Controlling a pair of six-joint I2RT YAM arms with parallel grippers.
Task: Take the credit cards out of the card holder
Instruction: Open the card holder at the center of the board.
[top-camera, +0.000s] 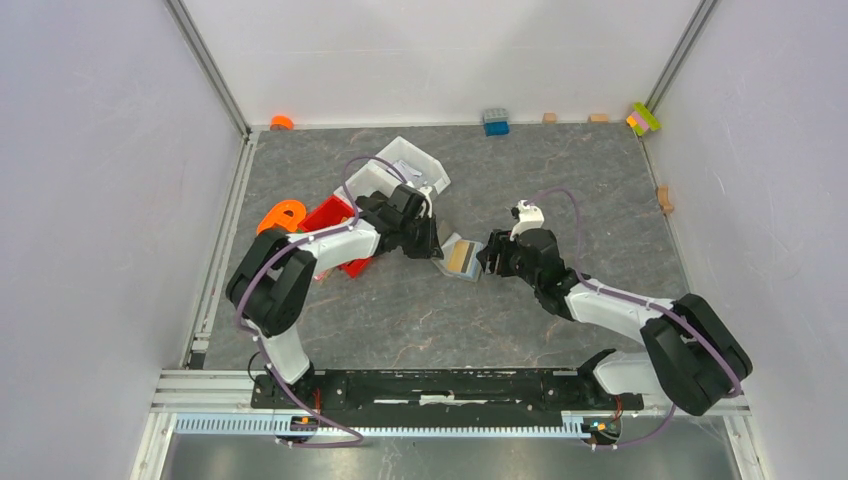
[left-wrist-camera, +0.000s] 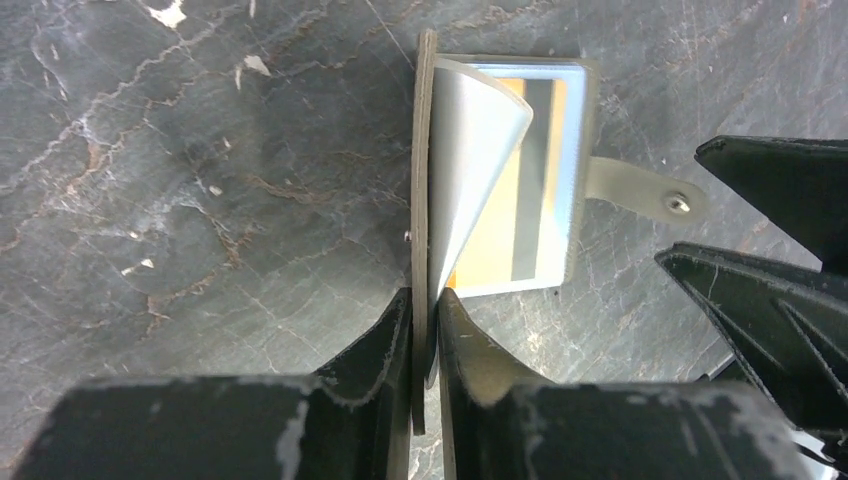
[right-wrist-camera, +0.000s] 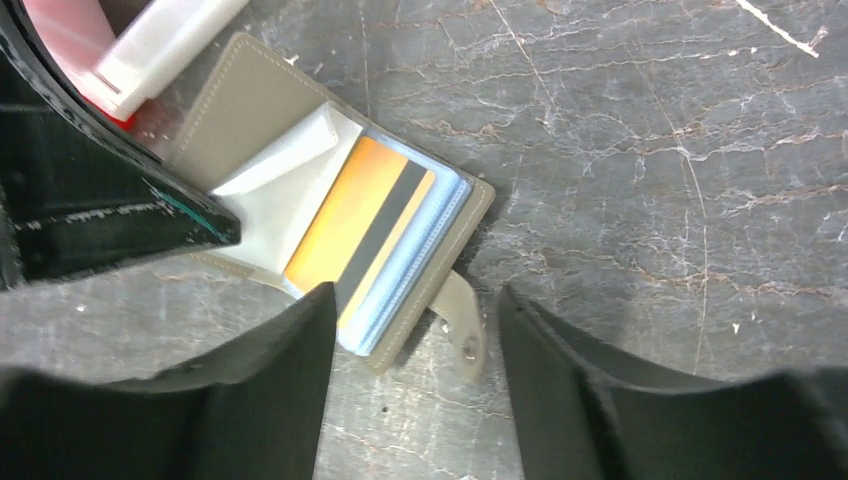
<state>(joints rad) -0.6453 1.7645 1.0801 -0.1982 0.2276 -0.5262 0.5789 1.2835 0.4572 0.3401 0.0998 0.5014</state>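
Grey stone-patterned table (top-camera: 560, 170) is overlooked from high behind; open taupe bifold card holder (right-wrist-camera: 250, 100) is framed closely, downward, by both wrist views.

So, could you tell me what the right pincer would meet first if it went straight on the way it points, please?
Probably the card holder's snap strap, lying just ahead between the right pincer's open fingers; depth is hard to judge.

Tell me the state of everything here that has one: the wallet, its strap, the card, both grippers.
card holder: open, one flap held up, the other lying flat.
snap strap: unfastened.
orange card: in the holder, not yet out.
left gripper: shut on the raised flap.
right gripper: open, holding nothing.
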